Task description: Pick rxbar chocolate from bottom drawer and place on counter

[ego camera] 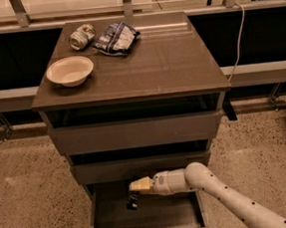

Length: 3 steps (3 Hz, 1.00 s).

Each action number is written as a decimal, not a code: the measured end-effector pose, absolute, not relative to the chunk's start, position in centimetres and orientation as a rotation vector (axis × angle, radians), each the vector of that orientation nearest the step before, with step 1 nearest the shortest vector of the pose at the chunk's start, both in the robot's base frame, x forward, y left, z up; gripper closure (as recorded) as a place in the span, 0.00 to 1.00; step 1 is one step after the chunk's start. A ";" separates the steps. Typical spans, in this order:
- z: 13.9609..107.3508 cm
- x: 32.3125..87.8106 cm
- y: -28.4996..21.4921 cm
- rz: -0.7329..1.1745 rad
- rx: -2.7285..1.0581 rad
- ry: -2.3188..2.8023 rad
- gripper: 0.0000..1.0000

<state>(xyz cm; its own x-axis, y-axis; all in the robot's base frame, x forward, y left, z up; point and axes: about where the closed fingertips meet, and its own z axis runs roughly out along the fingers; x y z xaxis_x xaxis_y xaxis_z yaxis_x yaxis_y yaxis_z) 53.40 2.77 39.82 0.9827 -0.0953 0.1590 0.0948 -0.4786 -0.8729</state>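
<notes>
Gripper (132,188) reaches over the open bottom drawer (162,215) from the right, closed on the rxbar chocolate (133,202), which hangs upright below its tip, over the drawer's left half near the back. On the desk (168,64), a bowl (69,71) sits by the left edge, with a crushed can (81,36) and a snack bag (116,37) near the back-left corner

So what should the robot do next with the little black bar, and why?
Probably keep lifting the hand toward the counter. It seems to grip the rxbar chocolate, which hangs over the open bottom drawer, already out in front of the middle drawer, so it can rise to the counter.
</notes>
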 end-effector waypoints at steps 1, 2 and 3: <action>46.5 51.8 2.1 -0.323 -2.029 -0.234 1.00; 53.2 51.2 1.9 -0.401 -2.031 -0.388 1.00; 60.5 52.0 1.2 -0.466 -2.045 -0.436 1.00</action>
